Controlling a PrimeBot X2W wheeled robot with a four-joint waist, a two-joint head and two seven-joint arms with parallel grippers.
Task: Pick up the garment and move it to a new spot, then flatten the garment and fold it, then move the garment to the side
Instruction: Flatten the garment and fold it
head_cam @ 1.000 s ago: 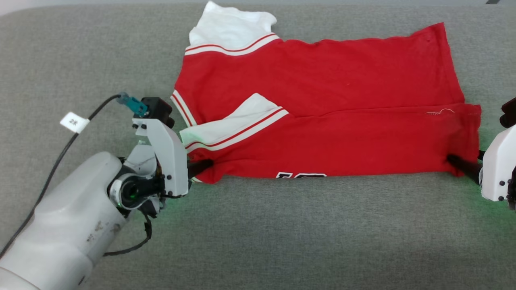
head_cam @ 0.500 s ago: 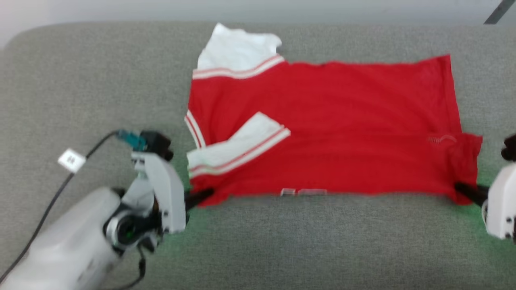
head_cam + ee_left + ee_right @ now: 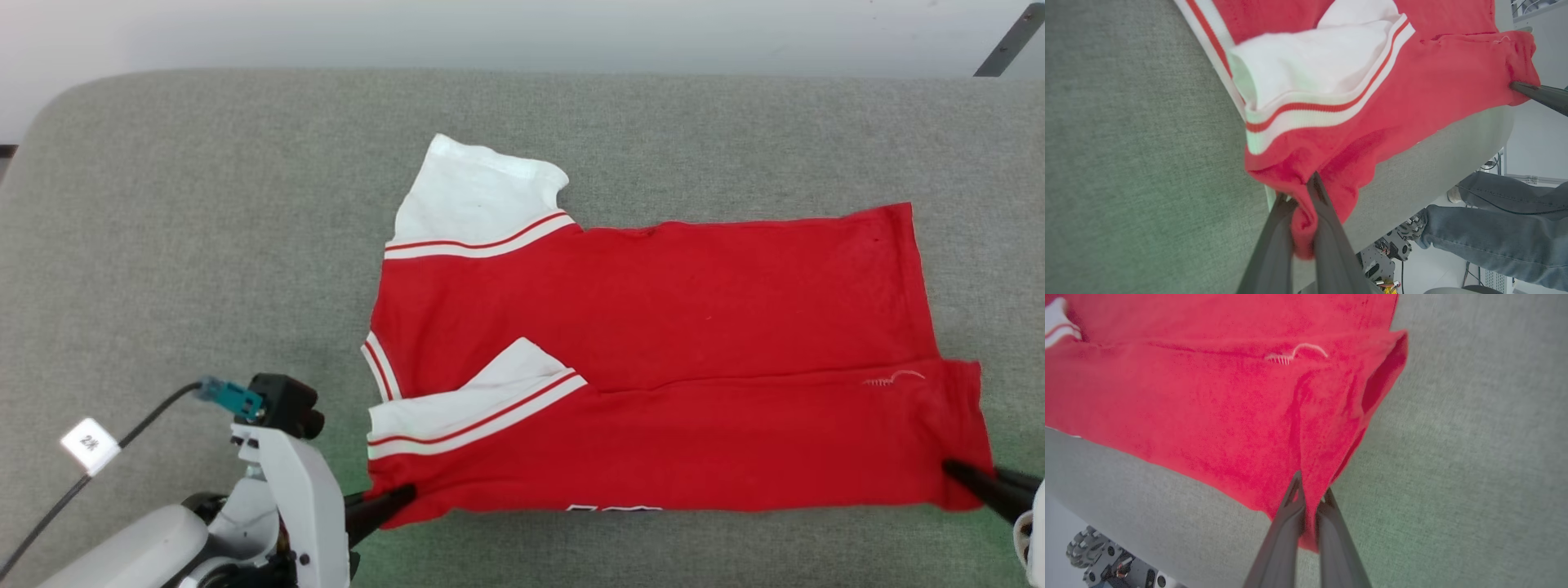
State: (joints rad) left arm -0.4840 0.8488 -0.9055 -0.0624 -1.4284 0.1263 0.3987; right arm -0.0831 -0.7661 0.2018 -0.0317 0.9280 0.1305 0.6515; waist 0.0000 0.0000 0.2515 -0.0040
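The garment, a red jersey with white striped sleeves, lies folded lengthwise on the grey cushioned surface. Black lettering peeks out at its near edge. My left gripper is shut on the garment's near left corner, and the left wrist view shows red cloth pinched between its fingers. My right gripper is shut on the near right corner, with the red hem bunched between the two dark fingers.
A black cable with a white tag runs to my left wrist. A person's legs in jeans stand beside the surface edge. A wheeled base sits below the front edge. A dark bar leans at the far right.
The head camera has tilted, so the whole scene sits lower in view. Both grippers keep hold of the garment's near corners, and the right one has closed on the hem.
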